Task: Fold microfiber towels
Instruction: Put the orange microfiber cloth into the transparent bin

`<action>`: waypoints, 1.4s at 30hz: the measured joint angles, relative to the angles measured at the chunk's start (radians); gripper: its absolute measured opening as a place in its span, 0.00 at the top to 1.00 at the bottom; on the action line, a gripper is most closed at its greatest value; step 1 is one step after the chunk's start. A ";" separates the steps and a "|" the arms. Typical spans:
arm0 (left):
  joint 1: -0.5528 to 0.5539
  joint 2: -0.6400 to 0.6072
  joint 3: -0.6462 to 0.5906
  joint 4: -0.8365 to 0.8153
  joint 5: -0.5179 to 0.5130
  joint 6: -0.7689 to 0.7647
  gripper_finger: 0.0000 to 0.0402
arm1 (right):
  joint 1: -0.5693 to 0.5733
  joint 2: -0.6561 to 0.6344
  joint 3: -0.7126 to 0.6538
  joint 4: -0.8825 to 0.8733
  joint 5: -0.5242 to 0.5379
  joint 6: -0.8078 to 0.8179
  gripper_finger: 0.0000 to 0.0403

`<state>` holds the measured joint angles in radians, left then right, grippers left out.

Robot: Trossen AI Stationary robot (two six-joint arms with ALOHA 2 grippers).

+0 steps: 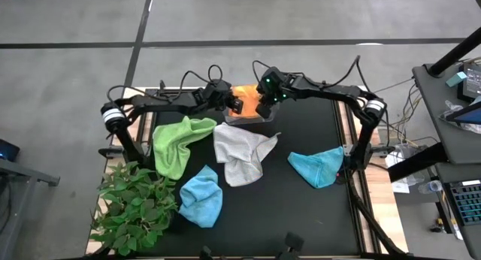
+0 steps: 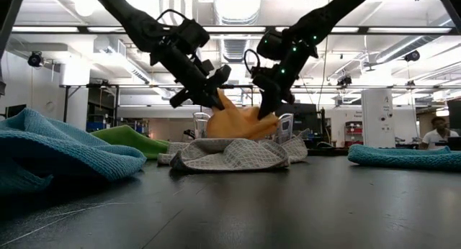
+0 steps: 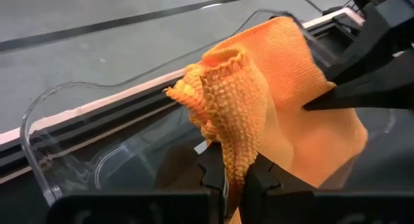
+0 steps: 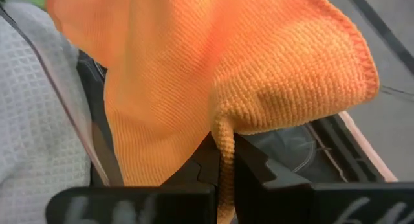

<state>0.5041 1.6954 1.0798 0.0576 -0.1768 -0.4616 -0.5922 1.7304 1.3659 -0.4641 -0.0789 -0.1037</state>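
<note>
Blue towel [image 2: 65,152] sits crumpled closest low down; grey [image 2: 230,152], green [image 2: 133,139], teal [image 2: 407,157] unfolded too. From above, left end effector [image 1: 234,104] and right end effector [image 1: 263,108] both clench the orange towel [image 1: 245,93] over the bin [image 1: 248,119]. Nothing's folded yet, I'd say.

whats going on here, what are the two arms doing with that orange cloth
Both arms hold the orange towel in the air above the clear bin at the table's far edge. The left gripper and the right gripper each have their jaws shut on a part of it. The green, grey-white, light blue and teal towels lie crumpled on the table.
</note>
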 joint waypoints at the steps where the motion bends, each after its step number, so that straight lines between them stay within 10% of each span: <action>1: 0.001 0.002 0.000 -0.001 0.000 0.000 0.99 | 0.000 0.002 0.000 0.000 0.000 0.006 0.97; 26: 0.003 0.004 0.000 -0.050 -0.005 0.006 0.66 | 0.000 -0.009 0.075 -0.155 0.027 0.051 0.56; 42: -0.009 -0.027 0.013 -0.046 0.111 0.104 0.71 | 0.000 -0.161 0.061 -0.145 0.017 -0.097 0.72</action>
<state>0.4953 1.6688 1.0928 0.0120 -0.0658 -0.3581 -0.5919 1.5692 1.4270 -0.6095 -0.0620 -0.2009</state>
